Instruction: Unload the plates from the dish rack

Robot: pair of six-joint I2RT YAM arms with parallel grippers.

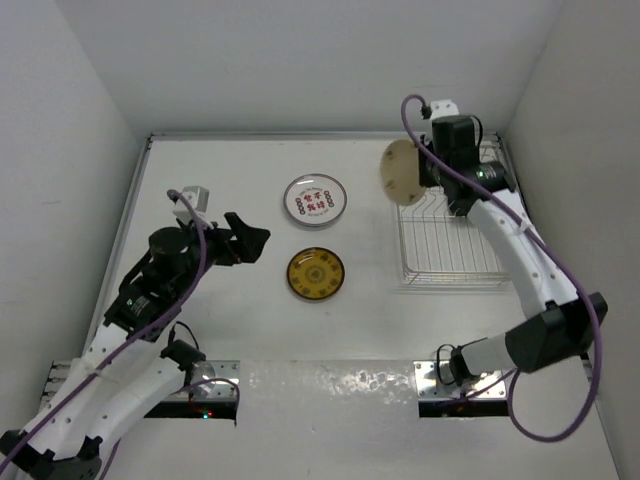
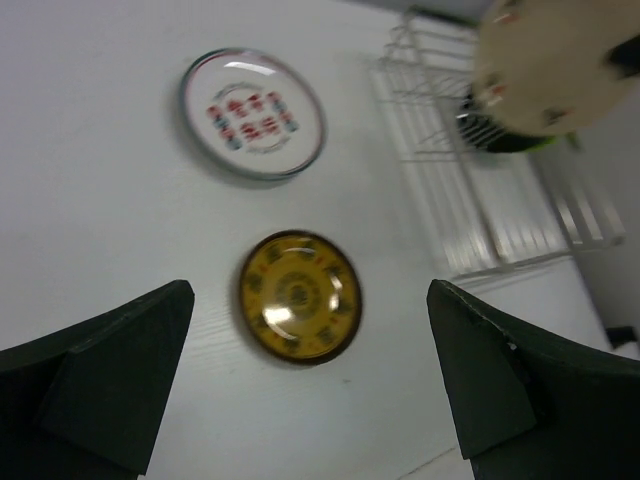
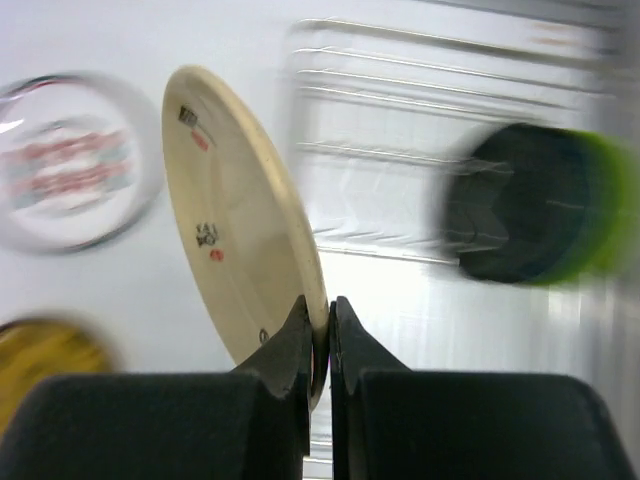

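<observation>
Right claw [image 3: 318, 312]: pinched almost shut on the rim of the tan plate [image 3: 235, 210], plate on edge at the upper-left corner of the dish rack [image 1: 450, 250], upper right of the top view. Left claw [image 1: 255, 243]: spread wide, holding nothing, left of centre. Standing in the rack, blurred, right of the wrist view: black plate [image 3: 510, 205] against lime green plate [image 3: 605, 200]. Flat on the table [image 1: 220, 330], mid-frame: white red-patterned plate [image 1: 315, 201], amber-brown plate [image 1: 315, 274] below it, apart.

L end effector [image 1: 250, 238] open; R end effector [image 3: 320, 315] pinching tan plate [image 3: 230, 200].
</observation>
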